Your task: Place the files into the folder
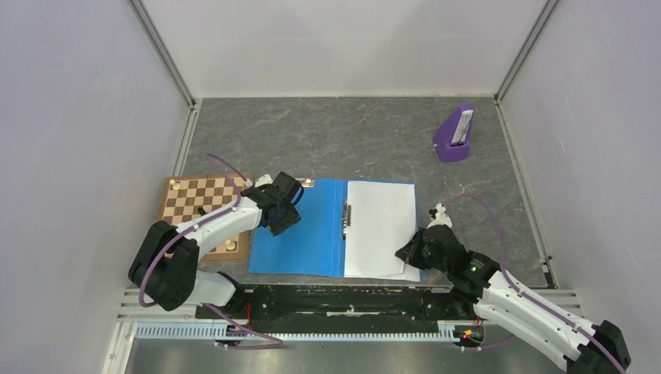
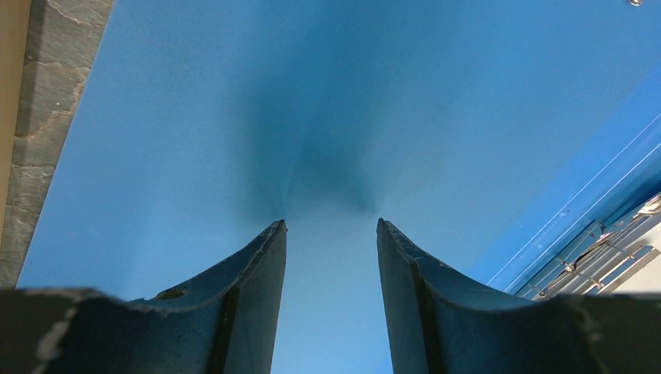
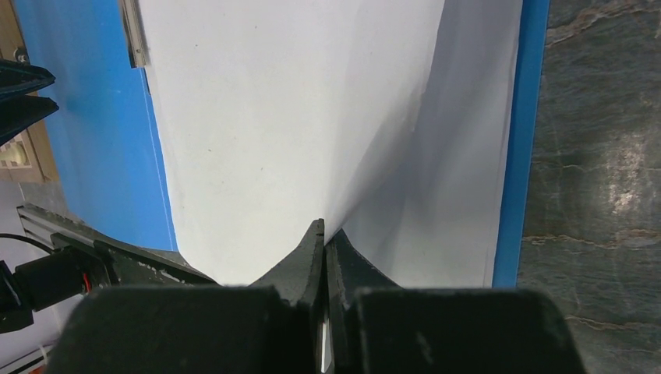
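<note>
On the gray table [image 1: 351, 132], the blue folder [image 1: 300, 241] lies open and flat, next to the chessboard [image 1: 195, 201]. The white files [image 1: 379, 226] lie on its right half, beside the clip [image 1: 346, 213]. The right gripper [image 3: 323, 234] is pinched tight on the right edge of the top sheet, lifting it a little. The left gripper [image 2: 331, 226] has its fingers apart, holding nothing, tips down on the folder's left flap. A purple thing [image 1: 454, 134] stands far back.

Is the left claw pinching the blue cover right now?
No. In the left wrist view the left claw is open, its tips apart against the bare blue folder with nothing between them.
</note>
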You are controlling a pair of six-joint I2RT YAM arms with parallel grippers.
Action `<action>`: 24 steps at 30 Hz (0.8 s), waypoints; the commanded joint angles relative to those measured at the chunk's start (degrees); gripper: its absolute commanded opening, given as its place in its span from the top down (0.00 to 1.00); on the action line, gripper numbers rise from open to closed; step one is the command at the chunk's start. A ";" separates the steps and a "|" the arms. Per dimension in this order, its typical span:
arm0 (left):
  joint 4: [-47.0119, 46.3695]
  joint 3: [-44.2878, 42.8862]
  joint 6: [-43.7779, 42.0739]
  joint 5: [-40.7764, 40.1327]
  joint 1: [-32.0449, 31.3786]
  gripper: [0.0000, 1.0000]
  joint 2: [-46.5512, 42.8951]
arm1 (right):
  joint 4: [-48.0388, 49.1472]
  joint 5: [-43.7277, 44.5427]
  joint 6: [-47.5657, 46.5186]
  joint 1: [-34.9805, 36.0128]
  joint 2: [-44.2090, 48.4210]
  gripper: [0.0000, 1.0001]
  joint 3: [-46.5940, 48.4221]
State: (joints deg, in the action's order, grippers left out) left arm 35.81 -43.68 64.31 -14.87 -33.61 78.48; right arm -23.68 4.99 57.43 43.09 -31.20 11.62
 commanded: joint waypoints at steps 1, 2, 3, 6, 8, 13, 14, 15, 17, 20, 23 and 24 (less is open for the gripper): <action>-1.59 -1.67 2.30 -0.99 -0.43 0.46 0.68 | 0.28 1.87 -0.66 0.50 -0.78 0.96 2.15; -1.56 -1.75 2.22 -0.86 -0.41 0.46 0.72 | -0.18 1.99 -1.07 0.56 -1.15 0.90 2.55; -1.55 -1.95 1.94 -0.71 -0.43 0.46 0.87 | -0.62 2.22 -1.54 0.59 -1.41 0.84 3.22; -1.55 -2.80 0.55 -0.21 -0.52 0.45 1.05 | -2.29 3.18 -2.85 0.63 -1.80 0.65 5.00; -1.55 -3.70 -0.89 0.10 -0.50 0.42 1.01 | -3.61 3.78 -3.80 0.59 -1.94 0.58 6.55; -1.27 -5.25 -3.80 0.71 -0.69 0.40 0.43 | -6.46 4.90 -6.44 0.59 -3.48 0.45 10.04; -1.27 -5.55 -4.38 0.93 -0.79 0.40 0.31 | -6.86 5.06 -7.08 0.59 -3.90 0.44 10.84; -1.18 -6.07 -5.01 1.06 -0.84 0.40 0.21 | -7.11 4.98 -7.55 0.60 -4.27 0.44 11.46; -0.97 -7.35 -6.45 1.76 -1.30 0.40 0.38 | -7.56 4.76 -8.15 0.67 -5.03 0.43 12.17; -0.71 -9.64 -8.33 3.14 -2.74 0.41 0.68 | -8.19 4.40 -8.71 0.67 -5.62 0.42 12.57; -1.66 -11.71 -9.03 5.98 -4.92 0.44 1.54 | -9.28 4.47 -9.41 0.61 -5.80 0.42 12.88; -2.35 -12.26 -8.99 7.15 -6.02 0.46 2.08 | -9.64 4.51 -9.63 0.62 -5.97 0.42 13.11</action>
State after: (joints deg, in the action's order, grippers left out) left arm 35.81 -51.99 58.83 -11.55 -36.53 79.37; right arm -31.35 7.94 49.71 43.40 -36.88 21.98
